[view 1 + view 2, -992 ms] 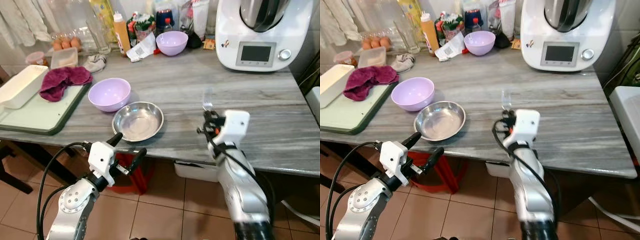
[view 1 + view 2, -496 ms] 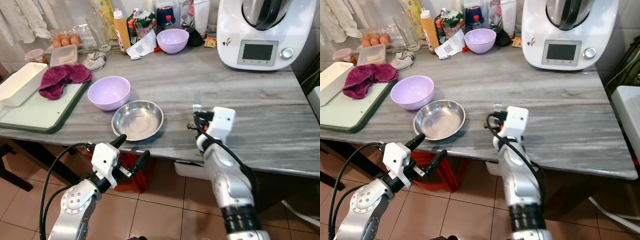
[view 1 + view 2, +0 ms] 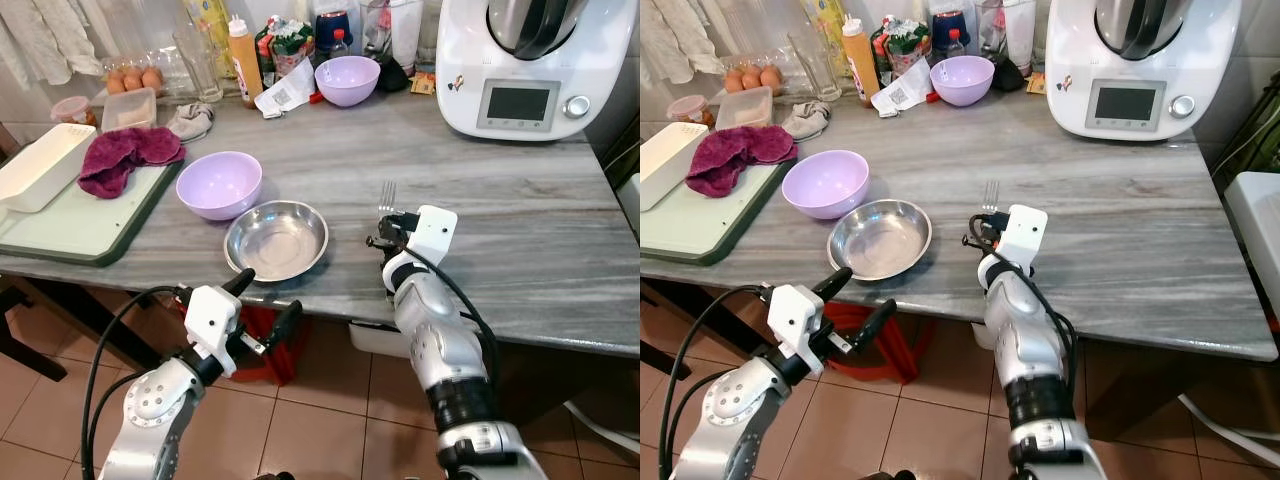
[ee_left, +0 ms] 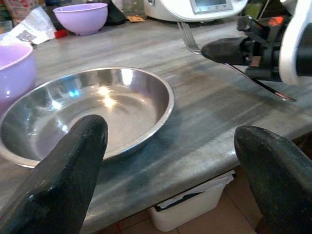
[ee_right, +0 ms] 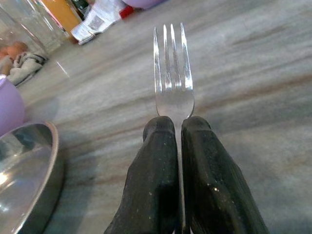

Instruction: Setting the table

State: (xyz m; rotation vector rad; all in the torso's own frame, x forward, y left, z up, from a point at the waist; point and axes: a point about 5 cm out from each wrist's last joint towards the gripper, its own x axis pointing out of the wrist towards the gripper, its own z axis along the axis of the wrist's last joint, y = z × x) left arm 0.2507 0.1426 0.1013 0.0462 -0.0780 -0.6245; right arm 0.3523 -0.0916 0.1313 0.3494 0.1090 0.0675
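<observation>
Grey marble counter point(image 3: 520, 200) along a cluttered kitchen wall. Right gripper point(image 3: 385, 222) over the counter near its front edge, just right of the steel dish point(image 3: 277, 240); fingers point(image 5: 156, 195) pinched together on the fork point(image 5: 171, 80) handle, tines pointing away toward the back of the counter, fork above the surface. Left gripper point(image 3: 262, 300) at the counter's front edge, in front of the steel dish; fingers point(image 4: 68, 165) spread wide, holding nothing. Lilac bowl point(image 3: 219, 185) just behind-left of the dish, touching or nearly so. Second lilac bowl point(image 3: 347, 80) at the back. White appliance point(image 3: 520, 65) back right. Green tray point(image 3: 80, 225) at left with maroon cloth point(image 3: 125, 155) and white container point(image 3: 40, 170)
</observation>
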